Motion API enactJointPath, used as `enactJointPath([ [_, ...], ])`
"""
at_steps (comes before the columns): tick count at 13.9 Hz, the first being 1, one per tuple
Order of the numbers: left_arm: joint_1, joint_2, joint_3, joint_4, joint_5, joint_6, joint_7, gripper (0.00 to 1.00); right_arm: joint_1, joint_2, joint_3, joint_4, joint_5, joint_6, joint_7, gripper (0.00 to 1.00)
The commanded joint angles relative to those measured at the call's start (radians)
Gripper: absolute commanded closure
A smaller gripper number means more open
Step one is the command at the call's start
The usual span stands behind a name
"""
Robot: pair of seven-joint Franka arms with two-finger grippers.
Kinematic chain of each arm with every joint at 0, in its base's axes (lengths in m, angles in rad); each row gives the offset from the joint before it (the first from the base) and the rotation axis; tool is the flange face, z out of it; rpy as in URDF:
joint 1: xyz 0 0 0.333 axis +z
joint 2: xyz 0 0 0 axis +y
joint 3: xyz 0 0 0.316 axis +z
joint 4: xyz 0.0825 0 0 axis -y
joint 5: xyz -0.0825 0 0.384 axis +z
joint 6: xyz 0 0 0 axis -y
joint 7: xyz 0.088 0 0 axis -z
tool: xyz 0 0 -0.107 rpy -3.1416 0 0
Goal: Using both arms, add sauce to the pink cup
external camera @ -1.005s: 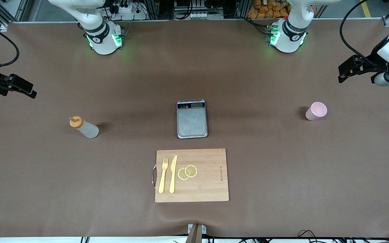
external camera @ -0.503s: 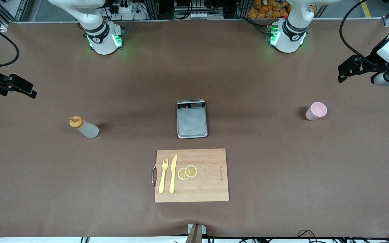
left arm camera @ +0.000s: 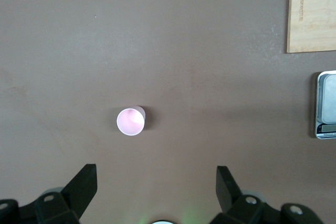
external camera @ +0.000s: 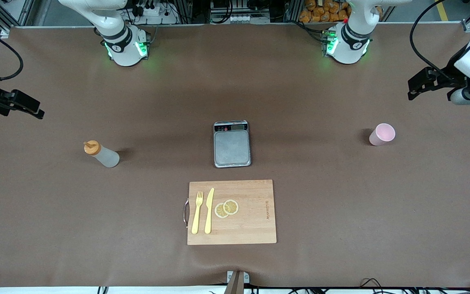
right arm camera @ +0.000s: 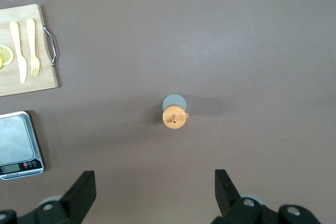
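The pink cup (external camera: 382, 134) stands upright on the brown table toward the left arm's end, and its inside looks dry (left arm camera: 130, 121). The sauce bottle (external camera: 101, 154), whitish with an orange nozzle cap, stands toward the right arm's end (right arm camera: 175, 114). My left gripper (external camera: 411, 93) hangs high over the table's end near the cup, open and holding nothing (left arm camera: 156, 171). My right gripper (external camera: 38, 113) hangs over the other end near the bottle, also open with nothing in it (right arm camera: 153, 176). Neither gripper touches anything.
A grey scale (external camera: 231, 143) sits mid-table between bottle and cup. Nearer the front camera lies a wooden cutting board (external camera: 255, 212) with a yellow fork (external camera: 196, 212), a yellow knife (external camera: 209, 210) and two lemon slices (external camera: 227, 208).
The left arm's hand has crept very slightly; the cup, the bottle and the right arm stay put.
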Motion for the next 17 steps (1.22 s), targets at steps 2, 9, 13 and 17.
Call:
enactJointPath([
  [2, 0.004, -0.032, -0.004, -0.077, 0.023, -0.007, -0.014, 0.0, -0.015, 0.004, 0.01, 0.009, 0.014, -0.008, 0.01, 0.0],
  [9, 0.06, -0.162, -0.01, -0.428, 0.025, 0.15, -0.013, 0.0, -0.013, 0.004, 0.01, 0.009, 0.014, -0.008, 0.009, 0.0],
  [13, 0.077, -0.162, -0.008, -0.564, 0.025, 0.267, -0.008, 0.0, -0.016, 0.005, 0.01, 0.009, 0.014, -0.009, 0.01, 0.0],
  [17, 0.111, -0.08, -0.007, -0.658, 0.025, 0.448, -0.007, 0.0, -0.016, 0.005, 0.01, 0.008, 0.014, -0.011, 0.01, 0.0],
])
